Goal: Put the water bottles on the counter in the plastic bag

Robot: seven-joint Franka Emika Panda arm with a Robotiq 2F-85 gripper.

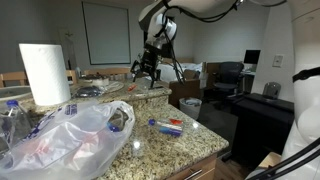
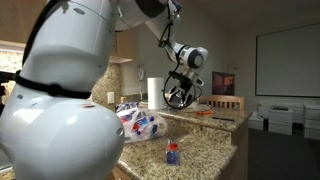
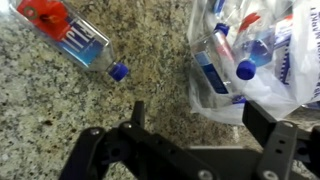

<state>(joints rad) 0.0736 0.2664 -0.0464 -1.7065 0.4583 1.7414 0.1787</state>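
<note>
One water bottle [image 3: 70, 35] with a blue cap and a blue-and-red label lies on its side on the granite counter [image 3: 40, 110]. It also shows in both exterior views [image 1: 167, 125] [image 2: 173, 153]. The crinkled plastic bag [image 3: 255, 55] [image 1: 70, 135] [image 2: 140, 122] lies beside it, with several bottles [image 3: 215, 65] inside. My gripper [image 3: 200, 118] [image 1: 148, 68] [image 2: 180, 92] hangs open above the counter between the loose bottle and the bag's edge. Nothing is between its fingers [image 3: 138, 112].
A tall paper-towel roll [image 1: 45, 72] [image 2: 155, 92] stands behind the bag. Another bottle [image 1: 14, 112] stands at the far left by the bag. The counter's rounded edge [image 1: 205, 150] runs close to the loose bottle. A bin [image 1: 190, 107] and an office chair [image 1: 228, 78] stand beyond.
</note>
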